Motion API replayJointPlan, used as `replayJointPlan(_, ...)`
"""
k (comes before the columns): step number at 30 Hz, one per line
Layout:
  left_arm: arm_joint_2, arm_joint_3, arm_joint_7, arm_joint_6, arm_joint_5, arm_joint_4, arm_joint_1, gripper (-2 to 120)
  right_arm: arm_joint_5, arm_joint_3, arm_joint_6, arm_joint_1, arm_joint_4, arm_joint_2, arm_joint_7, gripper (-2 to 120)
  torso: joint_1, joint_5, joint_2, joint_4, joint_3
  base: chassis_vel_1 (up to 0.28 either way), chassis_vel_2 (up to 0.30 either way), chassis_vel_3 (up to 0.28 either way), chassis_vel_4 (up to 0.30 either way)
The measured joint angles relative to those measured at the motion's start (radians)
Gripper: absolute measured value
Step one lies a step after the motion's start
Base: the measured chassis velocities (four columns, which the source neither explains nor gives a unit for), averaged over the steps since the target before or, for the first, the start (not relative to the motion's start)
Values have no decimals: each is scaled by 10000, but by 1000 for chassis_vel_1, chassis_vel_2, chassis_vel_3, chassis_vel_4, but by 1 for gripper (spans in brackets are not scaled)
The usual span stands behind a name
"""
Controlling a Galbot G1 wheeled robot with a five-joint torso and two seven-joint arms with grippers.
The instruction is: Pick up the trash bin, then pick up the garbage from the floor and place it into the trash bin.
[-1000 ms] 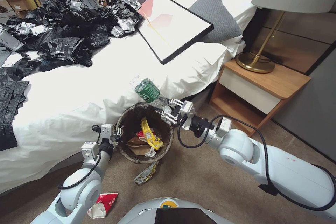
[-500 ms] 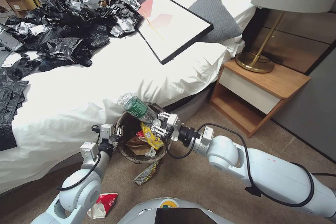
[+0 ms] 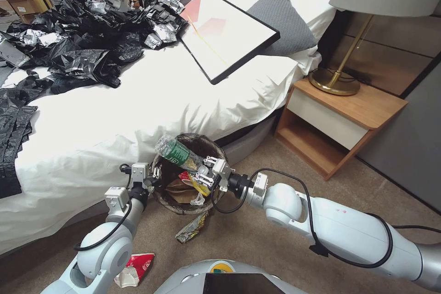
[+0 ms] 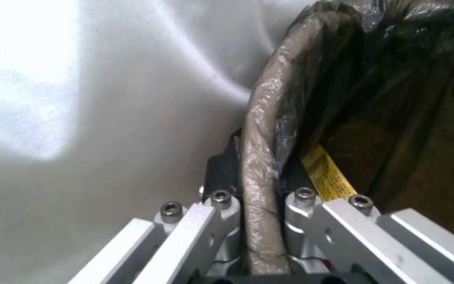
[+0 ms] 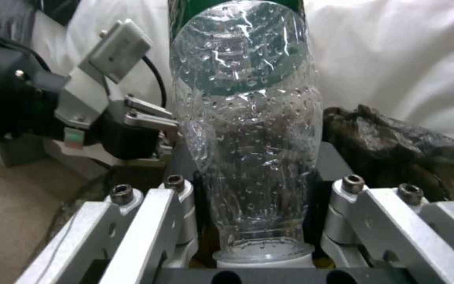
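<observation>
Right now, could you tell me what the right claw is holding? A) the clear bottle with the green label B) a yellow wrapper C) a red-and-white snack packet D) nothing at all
A: the right claw is shut on the neck end of the clear bottle, which tilts over the trash bin, while the left claw grips the bin's rim.

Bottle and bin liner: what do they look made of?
Bottle: clear thin plastic, glossy, droplets inside, green label band; right gripper clamps its neck end. Bin liner: thin crinkled plastic film, dark brown, semi-translucent, folded over the bin rim, which the left gripper pinches.
</observation>
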Motion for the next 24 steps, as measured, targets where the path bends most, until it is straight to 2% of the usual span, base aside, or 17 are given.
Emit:
replayJointPlan(3,-3,-5,2,-5,0,-5,5,4,-22,-32,-12,42,-131,90,42,30,0,0,0,0,0,0,0,0,0)
replayJointPlan(5,-7,-6,6,-12,0,-4,11,4,-58,-100,-25,115,-250,194,137,41,0,1,0,1,0,0,0,0,0)
replayJointPlan(9,-8,-18,12,-20,0,-5,23,4,-84,-160,-43,157,-308,288,256,51,0,1,0,2,0,0,0,0,0)
replayJointPlan(11,3,-50,16,-23,-21,-5,26,4,-91,-230,-58,200,-310,340,354,62,0,1,0,1,0,0,0,0,0)
replayJointPlan(12,3,-50,16,-23,-21,-5,26,4,-91,-230,-58,200,-310,340,354,62,0,1,0,1,0,0,0,0,0)
replayJointPlan(15,18,-65,18,-26,-40,-5,26,4,-106,-245,-67,229,-305,343,423,76,0,1,0,1,0,0,0,0,0)
replayJointPlan(16,18,-65,18,-26,-40,-5,26,4,-106,-245,-67,229,-305,343,423,76,0,1,0,1,0,0,0,0,0)
replayJointPlan(22,29,-65,24,-40,-57,33,-6,4,-99,-196,-72,239,-230,319,478,99,-1,3,0,2,-1,0,0,0,0)
replayJointPlan(24,30,-64,25,-40,-61,39,-23,4,-97,-193,-74,248,-213,315,488,100,-1,3,0,2,-1,0,0,0,0)
